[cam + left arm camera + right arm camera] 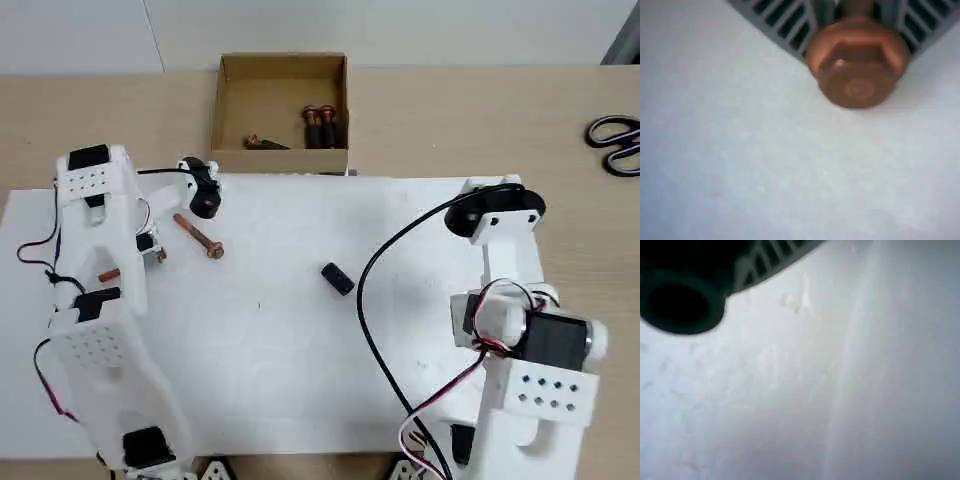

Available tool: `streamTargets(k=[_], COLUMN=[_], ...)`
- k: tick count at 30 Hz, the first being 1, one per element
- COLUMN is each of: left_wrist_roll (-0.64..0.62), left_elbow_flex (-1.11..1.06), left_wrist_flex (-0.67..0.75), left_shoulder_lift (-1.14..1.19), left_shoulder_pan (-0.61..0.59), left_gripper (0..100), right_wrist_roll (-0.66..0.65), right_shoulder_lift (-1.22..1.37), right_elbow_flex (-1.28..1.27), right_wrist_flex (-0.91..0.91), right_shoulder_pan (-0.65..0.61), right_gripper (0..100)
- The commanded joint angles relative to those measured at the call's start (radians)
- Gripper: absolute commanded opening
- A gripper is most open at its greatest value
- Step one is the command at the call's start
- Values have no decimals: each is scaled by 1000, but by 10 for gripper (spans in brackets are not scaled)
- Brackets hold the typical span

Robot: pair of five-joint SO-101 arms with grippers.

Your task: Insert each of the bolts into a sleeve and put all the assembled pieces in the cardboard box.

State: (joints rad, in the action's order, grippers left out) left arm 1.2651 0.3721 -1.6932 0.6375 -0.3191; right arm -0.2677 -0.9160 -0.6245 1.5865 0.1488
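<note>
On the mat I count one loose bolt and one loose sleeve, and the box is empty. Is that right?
Not quite: the box is not empty. The high view shows two assembled pieces side by side in it, plus a smaller copper thing near its front wall. The rest holds: one loose bolt and one loose sleeve lie on the mat.

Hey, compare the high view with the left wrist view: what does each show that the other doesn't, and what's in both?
High view, not left wrist: the cardboard box with assembled pieces, a loose bolt, a black sleeve, scissors. Left wrist, not high: the hex head of the held bolt face-on, clamped in the left tool. Both: the held bolt and the white board.
</note>
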Motion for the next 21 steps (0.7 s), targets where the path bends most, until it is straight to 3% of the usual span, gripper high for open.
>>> streamTargets(k=[1, 8, 12, 16, 21], left_wrist_roll=[-5, -166, -265, -459, -764], left_elbow_flex=[94, 220, 222, 199, 150], left_wrist_flex=[-60, -60, -60, -60, -60], left_shoulder_lift=[-11, -28, -170, -347, -551], left_shoulder_pan=[-2, -3, 9, 95, 249], left_gripper=[5, 5, 5, 5, 5], right_wrist_roll=[12, 14, 14, 12, 11], right_shoulder_lift=[-15, -16, -16, -16, -16], right_elbow_flex=[29, 58, 60, 63, 68], right_wrist_flex=[-19, -10, -10, -10, -10], right_shoulder_pan=[24, 22, 22, 10, -127], right_gripper=[4, 4, 4, 4, 4])
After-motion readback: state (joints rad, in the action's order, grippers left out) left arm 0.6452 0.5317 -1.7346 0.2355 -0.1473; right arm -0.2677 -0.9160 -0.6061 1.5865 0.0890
